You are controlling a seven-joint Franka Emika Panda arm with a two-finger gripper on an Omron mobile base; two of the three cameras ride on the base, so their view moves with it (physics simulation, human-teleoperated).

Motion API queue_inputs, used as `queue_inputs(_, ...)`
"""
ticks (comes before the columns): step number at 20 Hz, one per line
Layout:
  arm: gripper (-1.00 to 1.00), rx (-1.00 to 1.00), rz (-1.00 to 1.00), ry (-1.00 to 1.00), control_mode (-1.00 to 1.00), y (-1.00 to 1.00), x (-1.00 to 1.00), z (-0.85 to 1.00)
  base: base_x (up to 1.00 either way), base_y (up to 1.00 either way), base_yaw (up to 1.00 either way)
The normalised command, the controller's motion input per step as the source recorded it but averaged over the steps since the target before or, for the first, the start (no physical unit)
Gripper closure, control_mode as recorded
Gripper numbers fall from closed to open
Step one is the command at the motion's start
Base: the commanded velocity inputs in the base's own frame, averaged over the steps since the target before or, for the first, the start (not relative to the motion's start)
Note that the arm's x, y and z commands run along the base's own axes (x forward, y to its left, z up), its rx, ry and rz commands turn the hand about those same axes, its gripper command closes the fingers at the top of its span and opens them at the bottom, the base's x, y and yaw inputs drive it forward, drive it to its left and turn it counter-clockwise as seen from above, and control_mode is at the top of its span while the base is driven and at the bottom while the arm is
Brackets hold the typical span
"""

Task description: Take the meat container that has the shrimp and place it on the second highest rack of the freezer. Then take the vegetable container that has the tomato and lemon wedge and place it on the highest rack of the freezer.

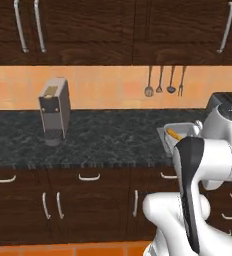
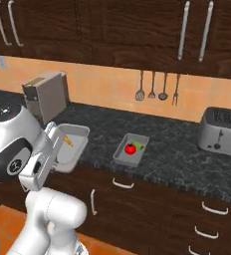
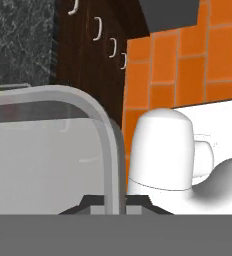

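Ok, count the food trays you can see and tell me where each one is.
2. One tray with the shrimp is held up off the counter, gripped at its rim by the hand. The other, with the tomato, sits on the counter to its right.

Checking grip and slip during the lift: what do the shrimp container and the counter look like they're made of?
The shrimp container looks like smooth light-grey metal or hard plastic: thin rounded rim, plain matte walls, no shine to settle which. The gripper is shut on its rim. The counter looks like polished dark speckled stone, granite-like, with white flecks. The tomato container looks the same as the first.
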Motion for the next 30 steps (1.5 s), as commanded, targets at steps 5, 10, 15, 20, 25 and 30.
queue_inputs(5, 1.00, 0.00, 0.00, 0.00, 1.00, 0.00, 0.00, 0.00, -0.02, 0.70, 0.81)
queue_inputs(10, 1.00, 0.00, 0.00, 0.00, 1.00, 0.00, 0.00, 0.00, 0.00, 0.52, 0.87)
queue_inputs(15, 1.00, 0.00, 0.00, 0.00, 1.00, 0.00, 0.00, 0.00, 0.00, 0.47, 0.89)
queue_inputs(20, 1.00, 0.00, 0.00, 0.00, 1.00, 0.00, 0.00, 0.00, -0.11, 0.12, 0.99)
queue_inputs(25, 1.00, 0.00, 0.00, 0.00, 1.00, 0.00, 0.00, 0.00, -0.10, 0.00, 1.00)
queue_inputs(30, 1.00, 0.00, 0.00, 0.00, 1.00, 0.00, 0.00, 0.00, -0.09, 0.00, 1.00)
